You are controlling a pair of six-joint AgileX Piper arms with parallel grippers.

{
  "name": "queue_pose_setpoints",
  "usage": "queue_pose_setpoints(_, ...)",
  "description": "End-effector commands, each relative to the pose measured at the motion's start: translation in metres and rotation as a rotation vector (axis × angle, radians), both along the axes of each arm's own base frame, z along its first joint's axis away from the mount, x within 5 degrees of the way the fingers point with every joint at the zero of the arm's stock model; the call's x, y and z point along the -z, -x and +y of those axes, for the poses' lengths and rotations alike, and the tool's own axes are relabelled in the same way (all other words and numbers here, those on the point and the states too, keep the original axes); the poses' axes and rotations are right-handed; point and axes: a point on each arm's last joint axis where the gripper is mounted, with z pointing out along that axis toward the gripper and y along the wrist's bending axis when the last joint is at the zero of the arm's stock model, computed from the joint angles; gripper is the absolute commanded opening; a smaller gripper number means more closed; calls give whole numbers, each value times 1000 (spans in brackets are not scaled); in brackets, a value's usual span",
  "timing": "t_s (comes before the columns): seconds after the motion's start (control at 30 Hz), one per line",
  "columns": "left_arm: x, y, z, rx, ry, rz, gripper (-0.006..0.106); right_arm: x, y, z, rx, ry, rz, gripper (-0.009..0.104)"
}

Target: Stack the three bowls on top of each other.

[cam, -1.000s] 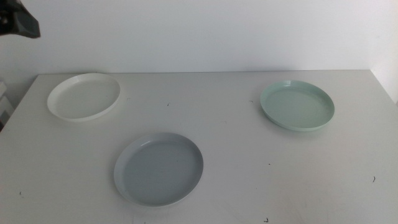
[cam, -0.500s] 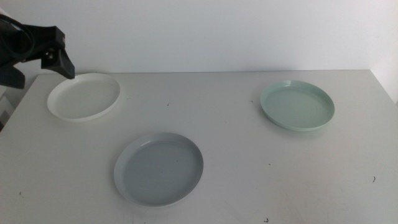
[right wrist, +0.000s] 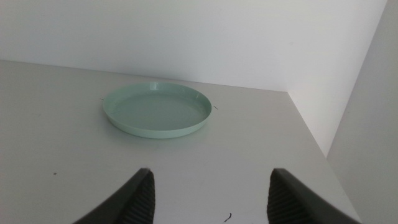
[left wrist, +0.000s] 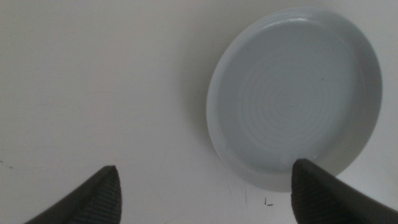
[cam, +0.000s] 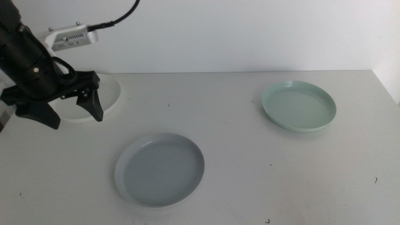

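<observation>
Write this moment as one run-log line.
left claw: open, over table beside grey bowl | right claw: open, waiting | grey bowl, green bowl: apart on table | stack: none

Your left arm (cam: 28, 59) is matte black, built of bulky rounded segments. A small white camera box (cam: 70, 39) sits on its wrist, with a black cable (cam: 119, 19) curving up from it. The left gripper (cam: 70, 115) and right gripper (right wrist: 210, 196) each end in two dark, tapering jaws.
</observation>
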Motion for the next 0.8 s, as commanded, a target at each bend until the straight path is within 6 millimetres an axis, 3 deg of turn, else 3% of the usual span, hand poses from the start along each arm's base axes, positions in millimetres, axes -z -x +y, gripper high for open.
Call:
queue_pose_setpoints(0.0,-11,-1,-7,27,27,-40,105,-11,2,-1,13,23,-111,47)
queue_pose_setpoints(0.43,64,-39,-41,121,-68,58,105,-11,2,-1,13,23,-111,47)
queue_pose_setpoints(0.63,105,-41,-43,109,-54,138,105,-11,2,-1,13,23,-111,47)
queue_pose_setpoints(0.77,119,-40,-45,111,-32,116,105,-11,2,-1,13,23,-111,47)
